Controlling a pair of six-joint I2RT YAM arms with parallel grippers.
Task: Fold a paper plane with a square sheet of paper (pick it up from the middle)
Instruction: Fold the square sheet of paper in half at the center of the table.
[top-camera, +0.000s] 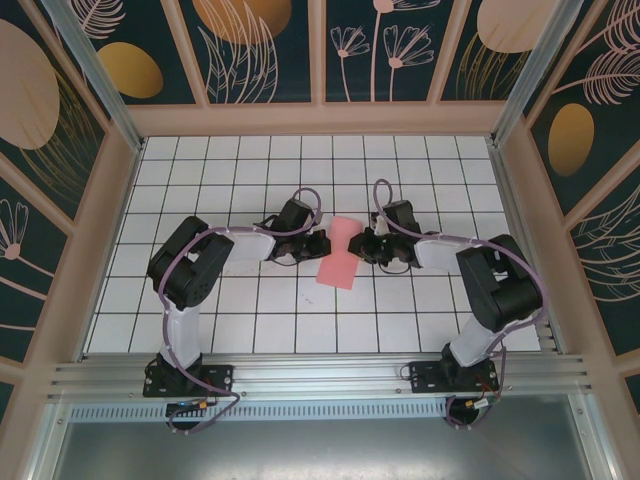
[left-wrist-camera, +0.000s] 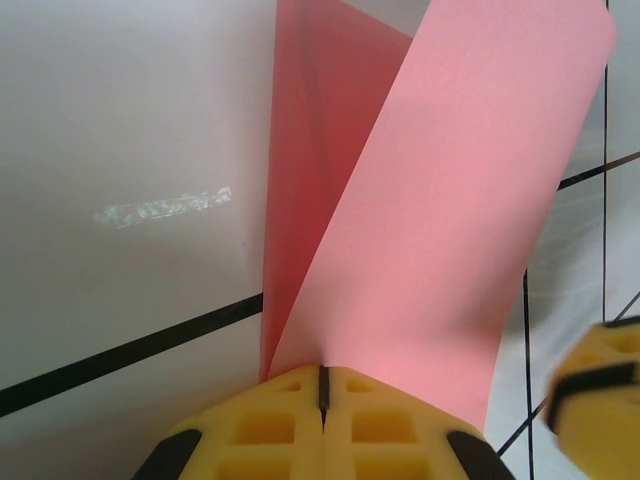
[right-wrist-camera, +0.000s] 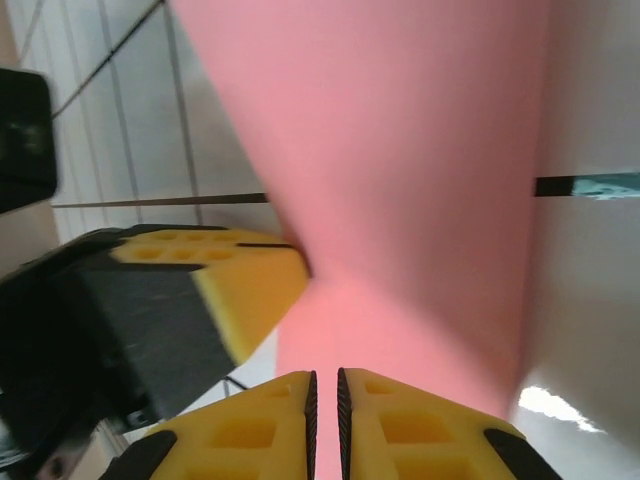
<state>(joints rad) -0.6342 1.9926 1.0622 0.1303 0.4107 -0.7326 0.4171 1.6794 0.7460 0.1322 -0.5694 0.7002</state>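
Note:
The salmon-pink sheet of paper (top-camera: 338, 262) lies partly folded on the middle of the white grid table, between my two grippers. My left gripper (top-camera: 320, 243) is at its left edge. In the left wrist view its jaws (left-wrist-camera: 322, 378) are shut on a lifted flap of the paper (left-wrist-camera: 450, 200), above a darker folded layer (left-wrist-camera: 310, 150). My right gripper (top-camera: 363, 246) is at the paper's right edge. Its pads (right-wrist-camera: 325, 385) stand a narrow slit apart over the paper (right-wrist-camera: 400, 150), with pink showing through the slit. The left gripper's yellow finger (right-wrist-camera: 220, 290) is close by.
The tiled table (top-camera: 260, 320) is boxed in by wooden-framed patterned walls (top-camera: 90, 250) on three sides. An aluminium rail (top-camera: 320, 375) at the near edge carries both arm bases. A yellow finger of the right gripper (left-wrist-camera: 600, 385) shows low right in the left wrist view.

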